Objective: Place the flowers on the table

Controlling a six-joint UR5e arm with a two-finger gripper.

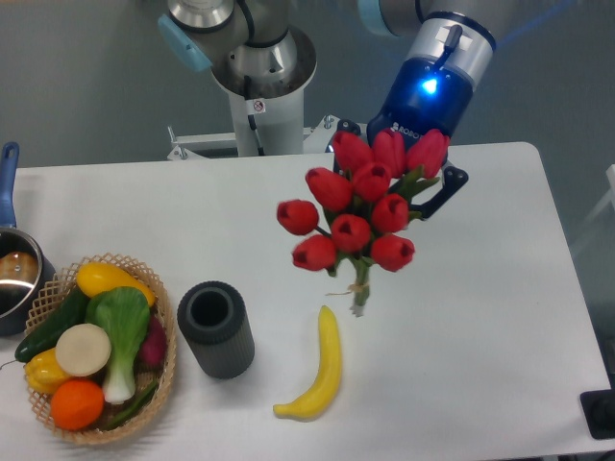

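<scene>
The end effector, below a blue-lit wrist, is mostly hidden behind the blooms; one dark finger shows at the right of the bunch, and it appears clamped on the flowers. The flowers are a tight bunch of about nine red tulips, closed and glossy, with green leaves between the heads and short green stems bound by thin twine near the bottom. The bunch is held above the white counter, heads toward the camera, stem ends pointing down toward the tip of a yellow banana. Left of the banana stands a dark ribbed cylinder. Farther left, a wicker basket holds vegetables and fruit, beside a blue-handled pot.
</scene>
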